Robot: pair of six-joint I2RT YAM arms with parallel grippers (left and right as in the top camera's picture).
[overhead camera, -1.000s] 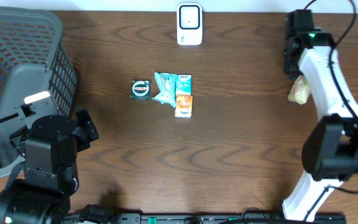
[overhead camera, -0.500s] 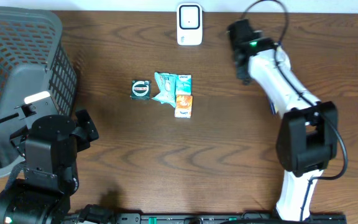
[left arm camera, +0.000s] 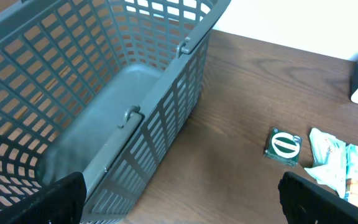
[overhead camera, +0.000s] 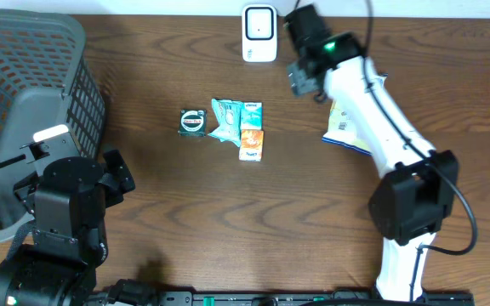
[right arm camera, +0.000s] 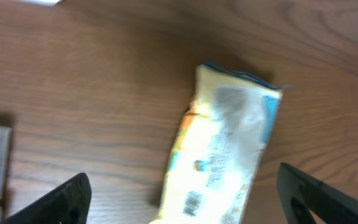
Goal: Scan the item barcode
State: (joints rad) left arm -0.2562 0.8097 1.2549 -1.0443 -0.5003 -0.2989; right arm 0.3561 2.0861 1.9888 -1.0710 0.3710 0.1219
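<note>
The right gripper [right arm camera: 184,177] has its two dark fingers [right arm camera: 67,199] spread wide at the lower corners of the right wrist view, and nothing is pinched between them. Below it a yellow and white plastic snack packet with a blue edge [right arm camera: 229,143] lies flat on the brown wooden table [right arm camera: 92,81], apart from both fingers. A small barcode [right arm camera: 191,202] shows near the packet's lower end, though the picture is blurred. In the overhead view the same packet lies partly under the white right arm [overhead camera: 373,110], to the right of a white scanner box [overhead camera: 259,32] that stands at the far edge of the table. Near the middle sits a small dark green square box with a round label [overhead camera: 194,121]. Beside it lie a teal wrapped packet [overhead camera: 228,119] and an orange packet [overhead camera: 252,144], these two touching. A grey plastic mesh basket [overhead camera: 24,85] stands at the left. In the left wrist view the left gripper [left arm camera: 182,186] is also spread wide and holds nothing, with the basket just in front of it.
</note>
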